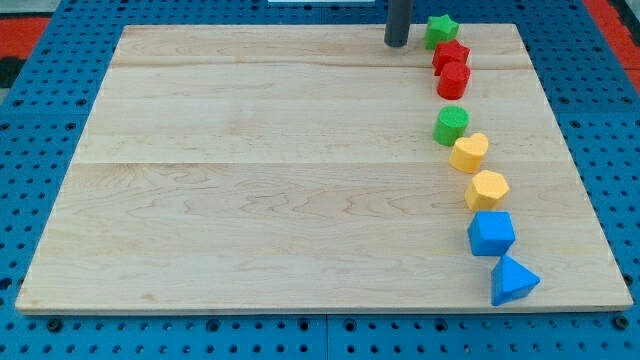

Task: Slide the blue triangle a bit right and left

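The blue triangle (513, 281) lies near the board's bottom right corner, just below a blue cube (491, 233). My tip (397, 44) is at the view's top, left of the green star (441, 30), far from the blue triangle and touching no block.
A column of blocks runs down the right side: the green star, a red block (450, 53), a red cylinder-like block (453, 80), a green block (451, 126), a yellow heart (469, 152), a yellow hexagon (487, 189). The wooden board (250, 180) lies on a blue pegboard.
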